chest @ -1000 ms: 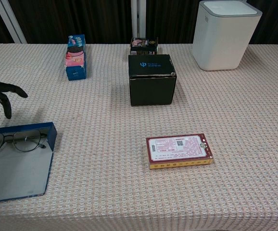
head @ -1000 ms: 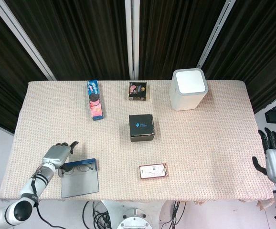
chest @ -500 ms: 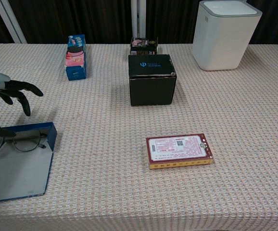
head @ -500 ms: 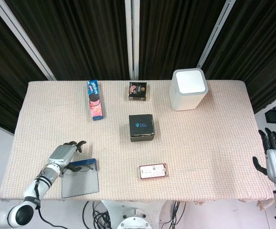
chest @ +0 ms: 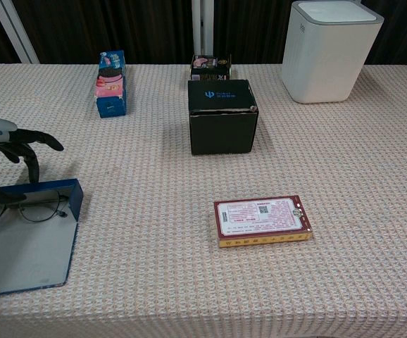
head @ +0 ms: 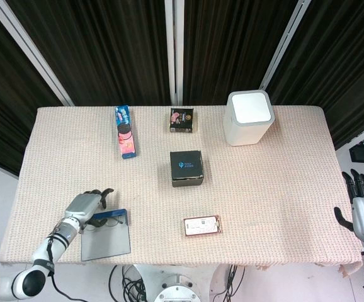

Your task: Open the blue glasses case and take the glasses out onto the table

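A: Where does the blue glasses case lie?

B: Near the front left corner of the table, lid folded flat toward the front edge, the blue rim of its tray standing up at the back. The glasses rest in the tray, lenses facing up.

A: And the left hand?

B: It hangs over the back edge of the case, fingers curved downward and apart. The thumb reaches down toward the left part of the frame — whether it touches the glasses cannot be told from either view. It grips nothing that can be seen.

A: The right hand?

B: Off the table's right edge, fingers level, pointing toward the back, and spread, holding nothing.

A: What else is on the table?

B: A black box at the centre, a red card packet lying flat nearer the front, a blue cookie box at the back left, a small dark snack box just behind the black one, and a white bin at the back right — all well apart from the case.
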{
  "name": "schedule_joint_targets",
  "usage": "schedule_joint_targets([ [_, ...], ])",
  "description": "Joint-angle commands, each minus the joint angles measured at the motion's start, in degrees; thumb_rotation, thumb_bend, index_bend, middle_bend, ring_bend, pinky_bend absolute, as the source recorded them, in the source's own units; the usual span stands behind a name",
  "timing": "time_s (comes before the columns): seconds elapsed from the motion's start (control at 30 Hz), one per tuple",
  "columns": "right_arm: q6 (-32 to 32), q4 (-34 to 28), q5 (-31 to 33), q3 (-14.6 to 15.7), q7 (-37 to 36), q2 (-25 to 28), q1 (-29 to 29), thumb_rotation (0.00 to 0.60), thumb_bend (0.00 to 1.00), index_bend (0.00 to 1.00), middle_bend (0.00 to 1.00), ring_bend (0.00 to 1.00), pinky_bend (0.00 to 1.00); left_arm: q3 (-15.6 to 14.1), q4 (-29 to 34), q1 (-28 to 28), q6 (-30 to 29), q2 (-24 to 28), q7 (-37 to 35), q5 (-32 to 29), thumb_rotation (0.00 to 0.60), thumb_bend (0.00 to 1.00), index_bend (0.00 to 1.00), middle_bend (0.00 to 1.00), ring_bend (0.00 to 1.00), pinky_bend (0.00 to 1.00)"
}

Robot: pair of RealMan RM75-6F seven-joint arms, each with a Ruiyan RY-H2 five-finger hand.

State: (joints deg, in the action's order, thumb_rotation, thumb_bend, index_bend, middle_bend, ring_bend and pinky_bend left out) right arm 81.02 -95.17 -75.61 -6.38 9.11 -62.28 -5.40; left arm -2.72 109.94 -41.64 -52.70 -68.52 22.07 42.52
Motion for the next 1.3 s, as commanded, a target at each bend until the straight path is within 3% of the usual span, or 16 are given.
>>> schedule_joint_targets([
  [0.03,0.1,-0.1,0.0,0.0,0.0,0.1,0.0,0.6,0.29,0.0,0.0,0.0,0.0,0.1,0.0,0.0,0.1,-0.1,0.0,0.0,0.6,0.34,0.09,0.37,0.12,0.18],
  [1.3,-0.4,0.3,0.5,0.0,0.2,-0.3,-0.1,0.6,0.29,0.0,0.0,0.0,0.0,0.9,-3.5,2.0,0.6,-2.5,-3.8,5.3,0.6,0.36,0.13,0.48,0.22,0.18],
])
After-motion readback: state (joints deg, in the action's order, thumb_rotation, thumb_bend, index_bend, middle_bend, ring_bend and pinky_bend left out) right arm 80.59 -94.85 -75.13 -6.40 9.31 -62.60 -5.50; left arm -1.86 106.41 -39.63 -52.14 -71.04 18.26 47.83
